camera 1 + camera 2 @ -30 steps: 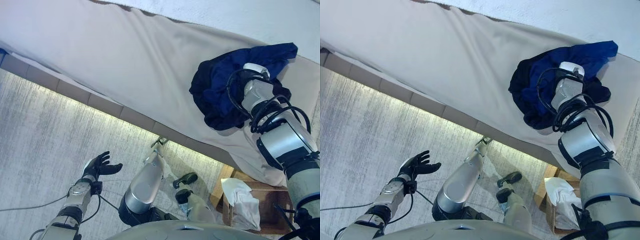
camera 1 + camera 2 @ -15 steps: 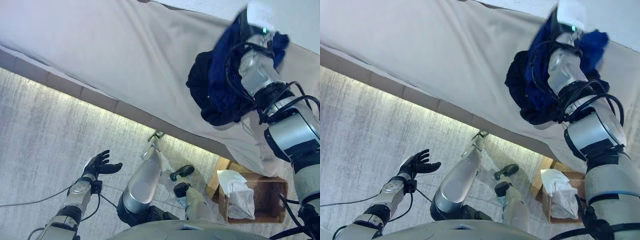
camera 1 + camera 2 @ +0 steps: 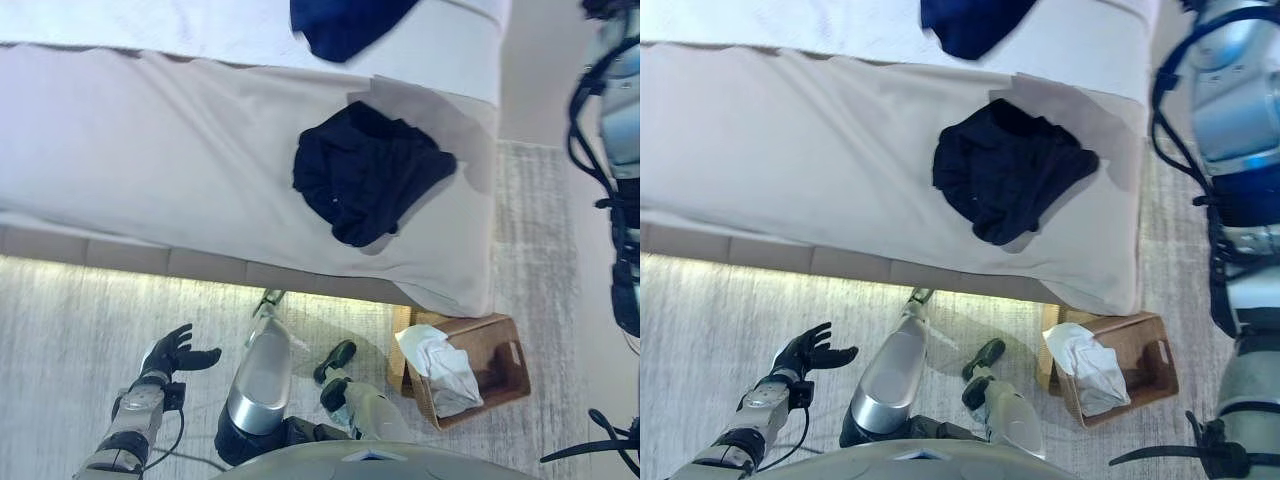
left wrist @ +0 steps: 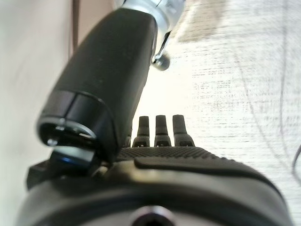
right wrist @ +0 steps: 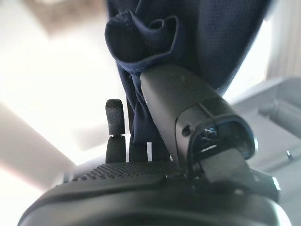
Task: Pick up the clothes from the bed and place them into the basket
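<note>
A dark blue garment [image 5: 197,33] hangs from my right hand [image 5: 141,183], pinched between the thumb and the fingers. In the left eye view its lower end [image 3: 345,22] dangles above the far side of the bed, and my right arm rises along the right edge. A black garment [image 3: 365,185] lies crumpled on the beige bedspread [image 3: 150,150] near the bed's right end. The brown basket [image 3: 517,362] stands on the floor by the bed's corner with a white cloth [image 3: 437,365] in it. My left hand [image 3: 170,355] is open and empty, low over the carpet.
The bed's padded side [image 3: 120,255] runs across the view above a grey carpet [image 3: 70,340]. A strip of carpet [image 3: 530,230] lies between the bed's right end and my right arm, leading to the basket.
My right hand has lifted the blue garment high off the bed, leaving the black garment lying there. The camera has swung, so the whole scene has shifted. The left hand has shifted a little.
</note>
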